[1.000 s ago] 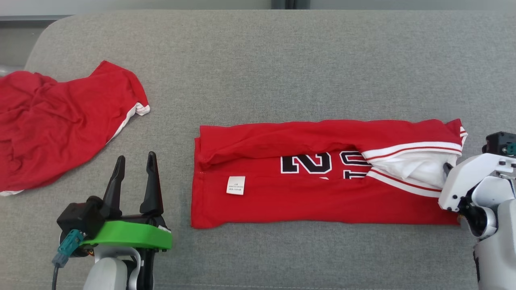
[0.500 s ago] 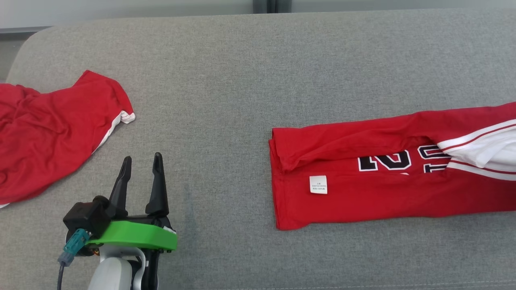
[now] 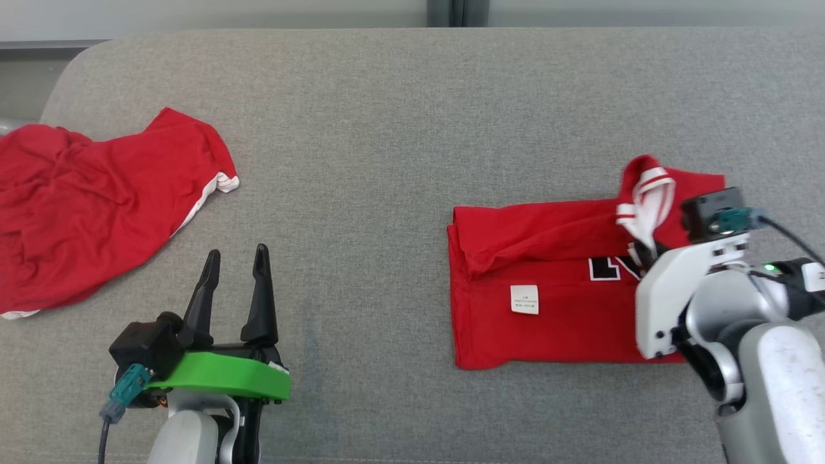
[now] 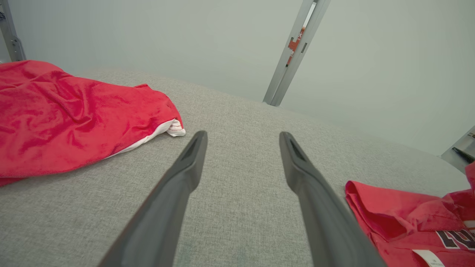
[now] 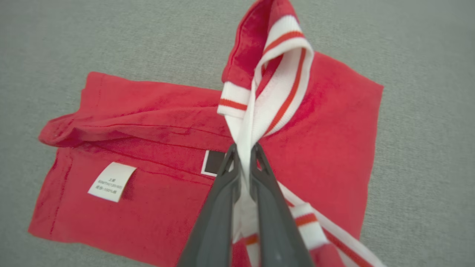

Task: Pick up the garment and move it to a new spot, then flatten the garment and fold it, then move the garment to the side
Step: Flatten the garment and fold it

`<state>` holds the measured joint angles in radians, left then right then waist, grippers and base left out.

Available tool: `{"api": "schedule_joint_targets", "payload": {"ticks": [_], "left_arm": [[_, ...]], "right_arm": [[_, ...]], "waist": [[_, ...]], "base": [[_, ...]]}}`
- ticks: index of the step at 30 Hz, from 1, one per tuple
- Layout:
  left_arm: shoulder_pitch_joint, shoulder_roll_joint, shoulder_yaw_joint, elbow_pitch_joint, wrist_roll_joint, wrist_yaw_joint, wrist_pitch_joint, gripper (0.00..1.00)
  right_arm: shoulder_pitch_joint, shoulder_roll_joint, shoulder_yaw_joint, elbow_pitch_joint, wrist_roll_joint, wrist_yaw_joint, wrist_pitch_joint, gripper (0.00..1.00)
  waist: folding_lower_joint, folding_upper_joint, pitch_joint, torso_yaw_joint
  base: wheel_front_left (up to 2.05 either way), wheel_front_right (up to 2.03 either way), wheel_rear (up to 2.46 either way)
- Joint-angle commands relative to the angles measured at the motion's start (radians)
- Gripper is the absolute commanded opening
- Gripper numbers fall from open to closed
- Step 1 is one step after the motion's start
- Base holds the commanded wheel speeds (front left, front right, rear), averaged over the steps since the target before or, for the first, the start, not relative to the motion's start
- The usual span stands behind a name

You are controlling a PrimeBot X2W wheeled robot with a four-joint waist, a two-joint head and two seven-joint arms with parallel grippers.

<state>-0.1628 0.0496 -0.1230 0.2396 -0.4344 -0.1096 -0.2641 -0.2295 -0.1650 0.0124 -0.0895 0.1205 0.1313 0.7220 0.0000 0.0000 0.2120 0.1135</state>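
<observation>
**Right gripper (image 5: 243,148) clamped on jersey trim, left gripper (image 3: 236,252) idle with fingers apart.**

I logged the right gripper's two fingers pressed together on the white-and-red striped trim (image 5: 282,55) of the red jersey (image 3: 548,309), with the trim bunched and lifted above the rest of the cloth. The jersey lay folded on the grey upholstered surface (image 3: 387,129), toward the right of the head view. Its white care label (image 3: 524,299) faced up near its left edge, and part of a black number print (image 3: 606,269) showed beside the gripper. The left gripper sat at lower left over bare upholstery, holding nothing — well apart from the jersey. A second red garment (image 3: 97,206) lay crumpled at far left.
</observation>
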Motion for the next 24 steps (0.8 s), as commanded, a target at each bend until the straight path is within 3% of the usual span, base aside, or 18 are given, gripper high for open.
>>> {"api": "schedule_joint_targets", "payload": {"ticks": [1, 4, 10, 24], "left_arm": [[-0.017, 0.002, -0.001, 0.001, -0.003, 0.003, 0.000, 1.00], [-0.017, 0.002, -0.003, 0.002, -0.006, 0.005, 0.000, 1.00], [-0.021, 0.002, -0.003, 0.001, -0.013, 0.005, 0.000, 1.00], [-0.027, 0.002, -0.016, -0.001, -0.023, 0.006, 0.000, 1.00]], "right_arm": [[0.007, -0.003, 0.049, -0.008, 0.012, -0.001, 0.003, 0.00], [-0.011, -0.001, 0.152, 0.004, 0.031, -0.001, -0.005, 0.00], [-0.057, 0.027, 0.264, 0.076, 0.060, -0.001, -0.023, 0.00], [-0.154, 0.095, 0.316, 0.282, 0.056, 0.000, -0.091, 0.00]], "waist": [[0.0000, 0.0000, 0.000, 0.011], [0.0000, 0.0000, -0.001, 0.021], [0.0000, 0.0000, 0.003, 0.029], [0.0000, 0.0000, 0.016, 0.035]], "base": [[0.00, 0.00, 0.00], [0.00, 0.00, 0.00], [0.00, 0.00, 0.00], [0.00, 0.00, 0.00]]}}
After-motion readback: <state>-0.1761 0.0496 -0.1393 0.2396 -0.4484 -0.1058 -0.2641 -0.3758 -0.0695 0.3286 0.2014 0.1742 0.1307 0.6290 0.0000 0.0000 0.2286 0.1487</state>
